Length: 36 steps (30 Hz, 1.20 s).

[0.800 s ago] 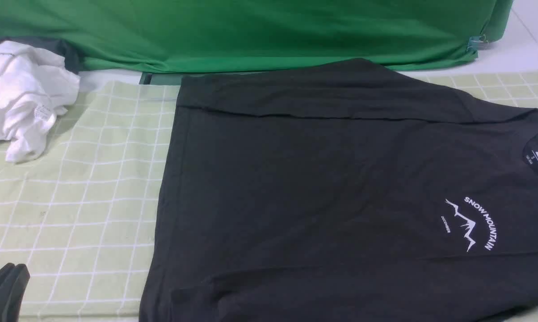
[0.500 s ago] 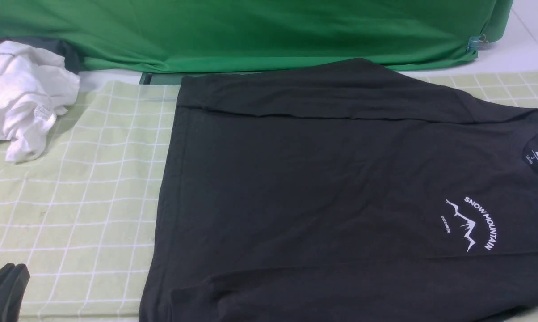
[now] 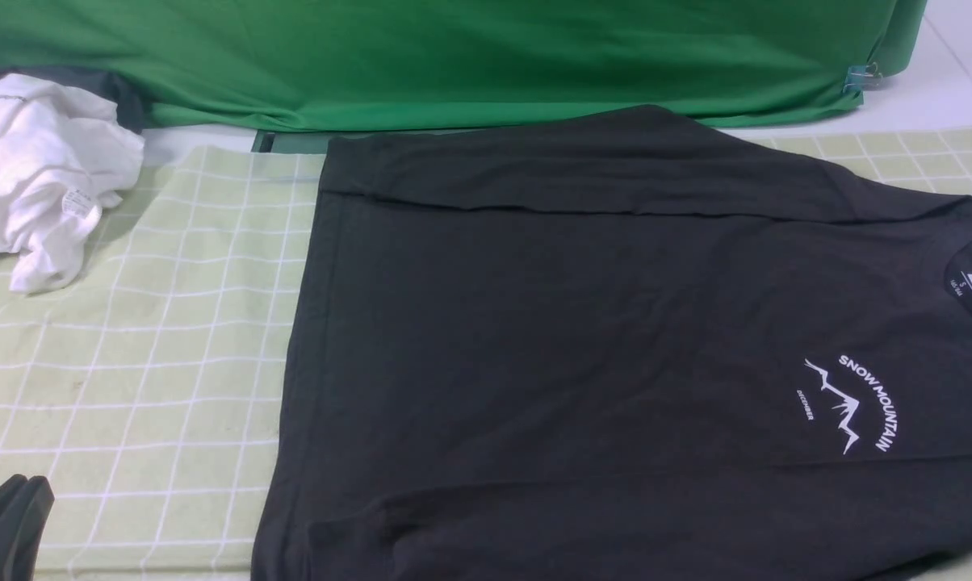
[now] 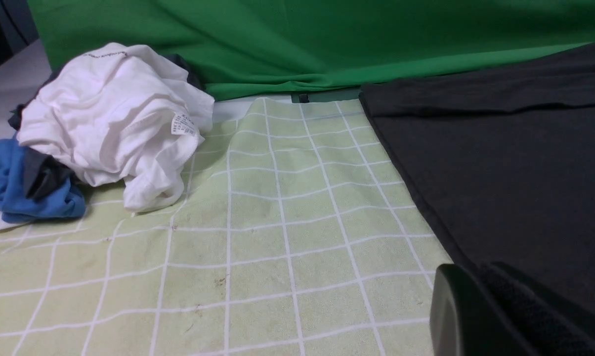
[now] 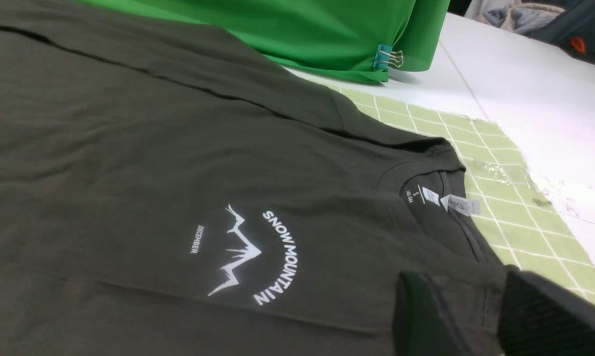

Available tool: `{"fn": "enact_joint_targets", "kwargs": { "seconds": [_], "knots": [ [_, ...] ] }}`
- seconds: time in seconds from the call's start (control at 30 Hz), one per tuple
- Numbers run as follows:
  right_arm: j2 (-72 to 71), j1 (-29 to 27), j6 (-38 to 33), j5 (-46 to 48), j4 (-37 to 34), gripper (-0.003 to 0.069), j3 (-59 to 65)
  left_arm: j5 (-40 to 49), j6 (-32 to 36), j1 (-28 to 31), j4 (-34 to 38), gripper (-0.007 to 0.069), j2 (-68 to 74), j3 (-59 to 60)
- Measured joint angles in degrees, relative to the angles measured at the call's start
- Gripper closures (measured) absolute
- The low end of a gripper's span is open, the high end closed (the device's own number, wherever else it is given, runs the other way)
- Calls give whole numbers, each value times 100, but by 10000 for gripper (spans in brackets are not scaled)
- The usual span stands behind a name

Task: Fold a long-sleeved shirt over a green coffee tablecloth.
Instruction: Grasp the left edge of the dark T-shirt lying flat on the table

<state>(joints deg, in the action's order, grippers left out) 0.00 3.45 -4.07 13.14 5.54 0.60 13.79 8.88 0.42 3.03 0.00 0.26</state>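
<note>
The long-sleeved shirt (image 3: 583, 339), black with a white "SNOW MOUNTAIN" logo (image 3: 853, 402), lies flat on the green coffee tablecloth (image 3: 147, 363), its far sleeve folded along the back edge. My left gripper (image 3: 27, 482) sits at the near left, shut and empty, just off the shirt's hem; the left wrist view shows its fingers pressed together (image 4: 475, 277). My right gripper (image 5: 468, 287) is out of the front view. In the right wrist view it hovers over the shirt's shoulder by the collar label (image 5: 455, 202), open, with flat fabric showing between the fingers.
A crumpled white garment (image 3: 34, 169) lies at the far left on the cloth's corner, with a blue cloth (image 4: 11, 183) beside it. Vivid green fabric (image 3: 454, 56) drapes along the back, held by a binder clip (image 5: 386, 57). Bare white table (image 5: 525, 89) extends beyond the cloth's right edge.
</note>
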Motion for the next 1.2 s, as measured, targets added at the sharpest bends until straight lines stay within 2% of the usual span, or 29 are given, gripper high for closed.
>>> {"fn": "enact_joint_targets", "kwargs": {
  "seconds": [0.87,0.93,1.0,1.03,1.07,1.1,1.2],
  "knots": [
    [0,0,79,-94,-12,418,0,-98,-9,0,-13,589,0,0],
    [0,0,479,-197,-209,418,0,-263,-183,0,303,589,0,0],
    [0,0,1324,-327,-657,418,0,-431,-545,0,825,589,0,0],
    [0,0,1888,-404,-1041,418,0,-523,-888,0,1397,589,0,0],
    [0,0,2508,-453,-1363,418,0,-575,-1510,0,2327,589,-2,0],
    [0,0,3422,-501,-1715,418,0,-576,-1892,0,2901,589,0,0],
    [0,0,4549,-531,-1962,418,0,-576,-2511,0,3800,589,0,0]
  ]
}}
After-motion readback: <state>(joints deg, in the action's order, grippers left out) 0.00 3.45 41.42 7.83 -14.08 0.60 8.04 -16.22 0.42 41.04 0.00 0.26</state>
